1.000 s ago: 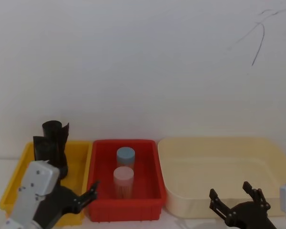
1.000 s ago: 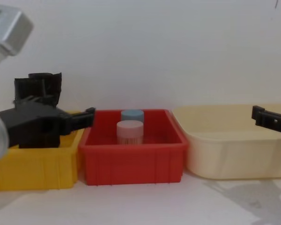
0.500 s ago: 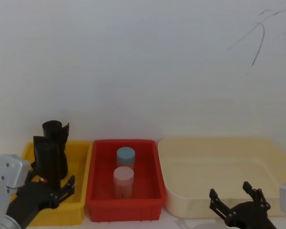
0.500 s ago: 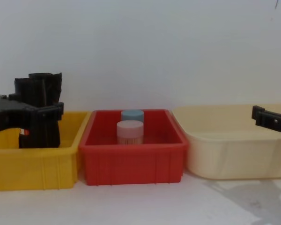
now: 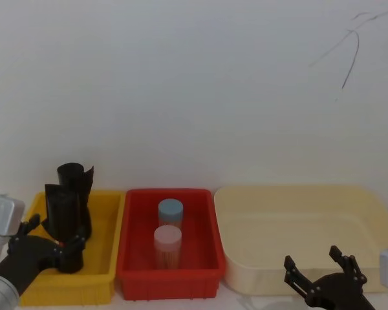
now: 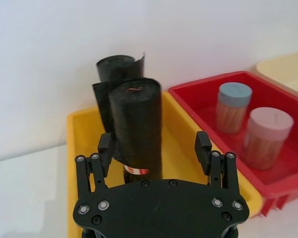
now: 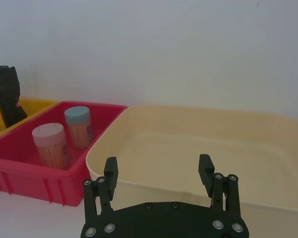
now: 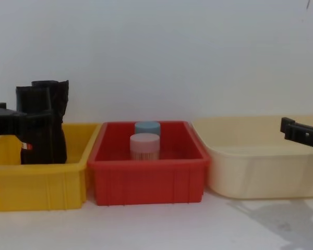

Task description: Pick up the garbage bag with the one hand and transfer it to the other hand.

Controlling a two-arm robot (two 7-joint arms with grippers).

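Nearest, the right tool [image 5: 313,257] hangs low by the front rim of the cream tub [image 5: 297,219], its fingers spread wide and holding nothing. The left tool [image 6: 154,141] sits at the left side of the yellow bin [image 6: 79,144], fingers wide apart, gripping nothing. The garbage bag [image 6: 136,124] stands upright in that bin between the fingertips, its top well above the rim. Bare bin floor lies to its right, toward the red bin [image 5: 168,284] with two jars [image 5: 167,237]. Behind is a plain wall [image 5: 194,97].
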